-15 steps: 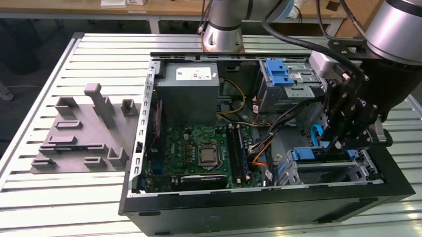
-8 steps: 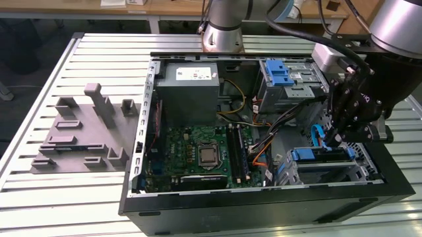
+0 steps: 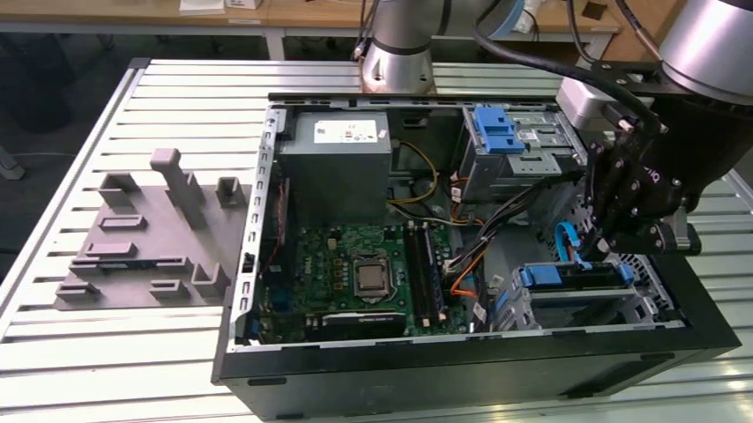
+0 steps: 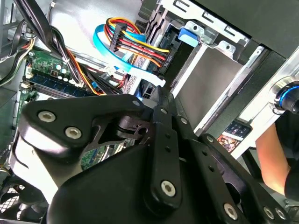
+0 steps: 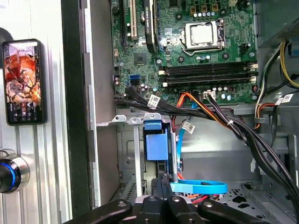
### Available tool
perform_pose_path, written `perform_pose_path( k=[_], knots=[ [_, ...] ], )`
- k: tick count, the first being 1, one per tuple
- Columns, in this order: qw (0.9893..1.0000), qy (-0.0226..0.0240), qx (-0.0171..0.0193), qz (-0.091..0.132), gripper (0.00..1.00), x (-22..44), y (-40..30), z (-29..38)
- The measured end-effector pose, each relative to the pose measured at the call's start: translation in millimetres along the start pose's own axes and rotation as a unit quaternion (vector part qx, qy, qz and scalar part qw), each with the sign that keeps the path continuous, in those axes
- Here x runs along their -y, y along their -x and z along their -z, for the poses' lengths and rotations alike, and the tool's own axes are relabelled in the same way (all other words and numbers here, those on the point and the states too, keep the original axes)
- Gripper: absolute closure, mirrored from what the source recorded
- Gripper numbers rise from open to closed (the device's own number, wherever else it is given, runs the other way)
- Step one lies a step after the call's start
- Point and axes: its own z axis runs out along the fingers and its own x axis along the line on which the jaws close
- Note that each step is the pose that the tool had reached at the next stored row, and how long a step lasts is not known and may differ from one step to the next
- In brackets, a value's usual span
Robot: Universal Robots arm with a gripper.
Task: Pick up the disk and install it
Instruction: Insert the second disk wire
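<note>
The disk sits on edge inside the lower drive cage (image 3: 641,304) of the open computer case, at the exterior view's right. Its blue end handle (image 3: 570,276) faces up in that view and shows in both wrist views (image 5: 155,140) (image 4: 187,35). My gripper (image 3: 592,256) hangs right above the cage. Its fingers are shut, tips together (image 5: 163,179) (image 4: 158,91), at the disk's edge with nothing seen between them. I cannot tell whether the tips touch the disk. A light-blue flat cable (image 5: 198,187) loops just beside the fingertips.
Cable bundles (image 5: 210,114) cross between the motherboard (image 3: 365,273) and the cage. A grey power-supply box (image 3: 341,159) and an upper cage with a blue latch (image 3: 500,132) stand at the case's far side. A grey fixture (image 3: 147,238) lies on the slatted table. A phone (image 5: 23,81) lies outside the case, and a person's arm (image 4: 271,154) is nearby.
</note>
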Motion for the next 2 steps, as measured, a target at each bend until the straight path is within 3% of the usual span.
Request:
perform_pose_path(
  k=[2],
  knots=[
    [1.0000,0.0000,0.0000,0.000,0.89,0.0,0.0,0.0]
  ],
)
